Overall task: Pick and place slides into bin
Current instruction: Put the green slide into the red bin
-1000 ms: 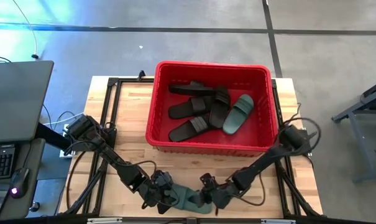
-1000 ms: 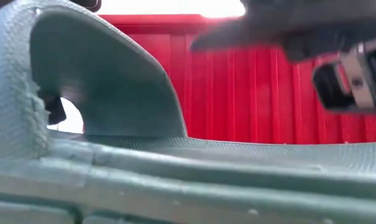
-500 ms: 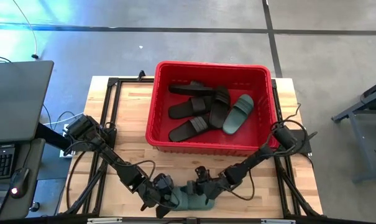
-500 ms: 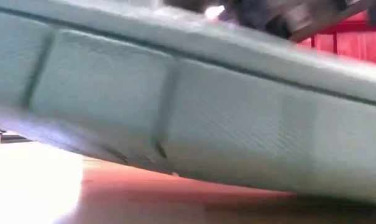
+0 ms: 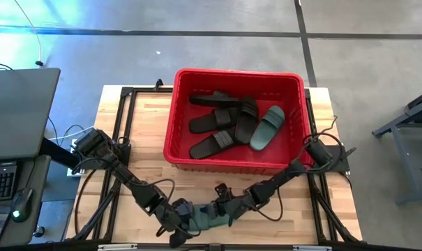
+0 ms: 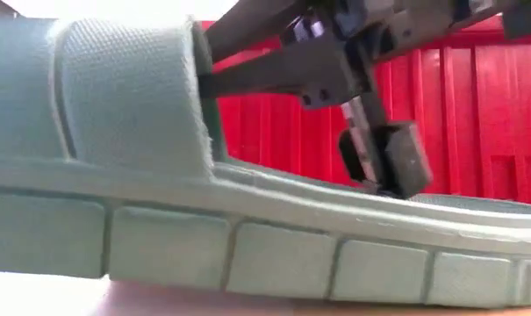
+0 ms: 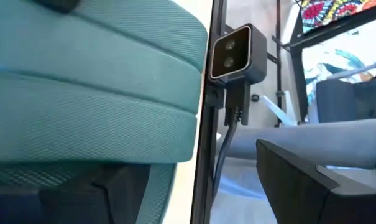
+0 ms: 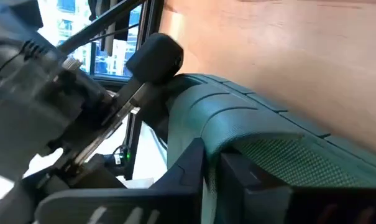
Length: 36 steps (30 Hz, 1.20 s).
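Green slide between both grippers, red bin behind

No legible text (anywhere in view)

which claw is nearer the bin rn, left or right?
Right. The right claw is on the green slide just below the bin's front wall; the left claw sits further toward the table's near edge.

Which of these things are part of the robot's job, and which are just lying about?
Part of the job:
- dull sage-green rubber sandal at the table's near edge, between both arms
- black sandals and another green one, already binned
- bright red slotted plastic bin

Lying about:
- keyboard
- small dark camera
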### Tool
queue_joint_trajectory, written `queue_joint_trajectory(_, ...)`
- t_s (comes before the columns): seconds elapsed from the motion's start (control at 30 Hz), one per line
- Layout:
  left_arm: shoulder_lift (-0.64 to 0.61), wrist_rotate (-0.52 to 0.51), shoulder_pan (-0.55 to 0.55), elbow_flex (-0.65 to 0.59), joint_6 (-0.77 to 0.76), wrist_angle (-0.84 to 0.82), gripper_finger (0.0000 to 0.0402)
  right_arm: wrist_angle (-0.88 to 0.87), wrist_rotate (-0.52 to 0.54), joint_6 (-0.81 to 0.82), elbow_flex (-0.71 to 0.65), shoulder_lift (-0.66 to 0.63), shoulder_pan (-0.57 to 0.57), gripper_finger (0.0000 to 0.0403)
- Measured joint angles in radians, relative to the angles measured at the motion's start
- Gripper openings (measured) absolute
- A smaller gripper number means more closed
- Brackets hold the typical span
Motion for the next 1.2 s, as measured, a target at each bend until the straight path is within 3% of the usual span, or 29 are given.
queue_joint_trajectory(0.23, 0.000, 0.101, 0.001, 0.016, 0.000, -0.002, 0.0271, -0.018, 0.089, 0.023, 0.001, -0.002, 0.064, 0.0003)
queue_joint_trajectory(0.47, -0.015, 0.098, -0.001, 0.099, 0.071, -0.018, 0.0271, -0.022, 0.164, 0.005, 0.001, -0.005, 0.122, 0.0002)
queue_joint_trajectory(0.7, -0.029, 0.095, -0.003, 0.237, 0.157, -0.194, 0.0271, -0.100, 0.298, -0.094, 0.000, -0.098, 0.195, 0.0001)
queue_joint_trajectory(0.93, -0.036, 0.047, -0.003, 0.513, 0.355, -0.404, 0.0271, -0.434, 0.384, -0.126, 0.080, -0.235, 0.233, 0.0001)
queue_joint_trajectory(1.07, -0.037, -0.044, 0.000, 0.690, 0.461, -0.575, 0.0271, -0.658, 0.384, -0.241, 0.245, -0.285, 0.228, 0.0000)
queue_joint_trajectory(1.2, -0.035, -0.146, -0.001, 0.876, 0.553, -0.753, 0.0271, -0.996, 0.437, -0.368, 0.487, -0.293, 0.213, 0.0000)
